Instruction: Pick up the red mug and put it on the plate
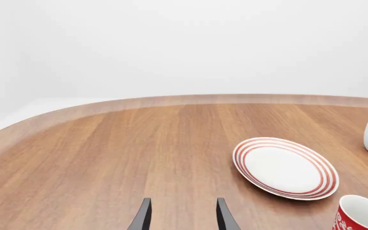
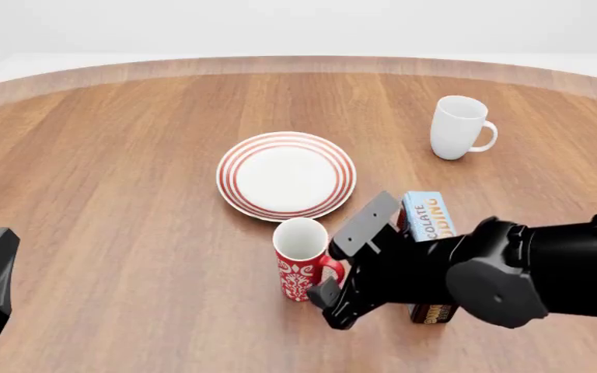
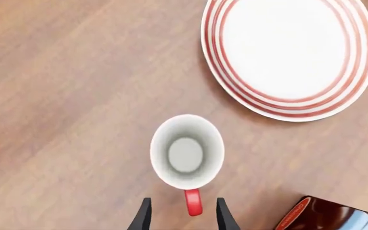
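- A wooden table [image 2: 122,155] with a rounded, paler far edge.
- Plain white wall [image 1: 184,43] behind it.
- Even, soft light with faint shadows.

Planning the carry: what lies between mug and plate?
Bare wood only; the front view shows the mug just short of the plate.

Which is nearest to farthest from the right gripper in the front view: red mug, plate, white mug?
From the right gripper:
1. red mug, right beside it, handle toward the fingers.
2. plate, just beyond the mug, mid-table.
3. white mug, far side, off to the right.
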